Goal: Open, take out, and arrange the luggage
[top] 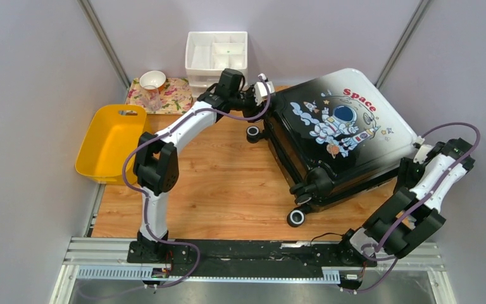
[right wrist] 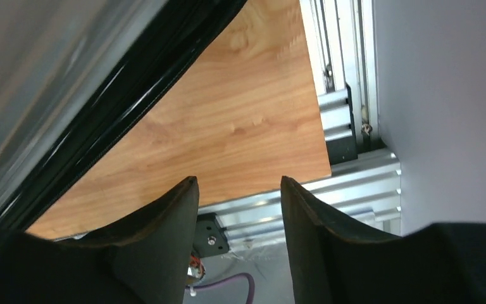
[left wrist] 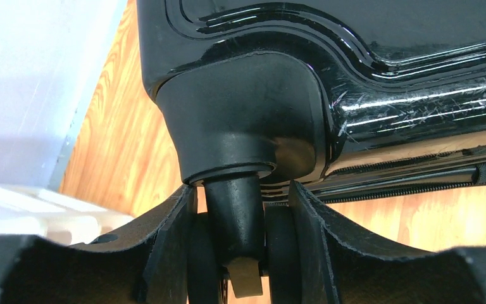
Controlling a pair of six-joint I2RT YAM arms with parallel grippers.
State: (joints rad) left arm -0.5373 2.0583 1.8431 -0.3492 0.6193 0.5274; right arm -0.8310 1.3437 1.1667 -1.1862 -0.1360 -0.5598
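A: How far along with the suitcase?

B: Barely begun, by the look. Lies shut on the right half of the table, print side up, skewed, wheels toward the left. No gap showing between the halves, nothing lifted out, nothing arranged.

A: And the left gripper?

B: Reaches across to the far-left corner, fingers part closed either side of a wheel. Hard to tell whether clamped or only straddling.

A: And the right gripper?

B: Sits low by the right-hand side of the suitcase, about half open. Nothing between the fingers, only bare wood and the metal rail behind.

A: Room to work?

B: Plenty of bare wood on the near left, probably the place to swing it open. Tight on the right: close to the table edge and the wall. At the far left, a yellow bin, a flowered mat with a bowl, and a white organizer. All apart from the suitcase, yet likely in the way of a wide swing. Worth minding.
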